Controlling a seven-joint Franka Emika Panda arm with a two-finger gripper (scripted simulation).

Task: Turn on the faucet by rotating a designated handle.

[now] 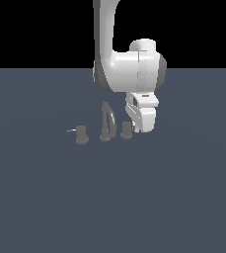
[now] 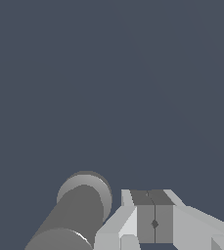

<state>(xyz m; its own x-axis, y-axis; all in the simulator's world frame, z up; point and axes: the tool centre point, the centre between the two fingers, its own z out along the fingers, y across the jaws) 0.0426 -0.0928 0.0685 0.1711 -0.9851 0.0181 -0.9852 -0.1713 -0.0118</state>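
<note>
Jaws clenched, pads pressed together, gripping nothing. Gripper (image 2: 154, 219) low over worktop (image 1: 134, 197), just beside handle (image 1: 126, 130), on exterior view's right of it; contact unclear. Handle upright on worktop, right of spout (image 1: 107, 121). Twin knob (image 1: 81, 134) left of spout.

The faucet (image 1: 106, 123) and its handle (image 1: 126, 130) look like dull, matt grey metal. The gripper (image 2: 154, 219) is smooth pale plastic. The bench (image 1: 173, 197) is flat, matt slate-blue.
</note>
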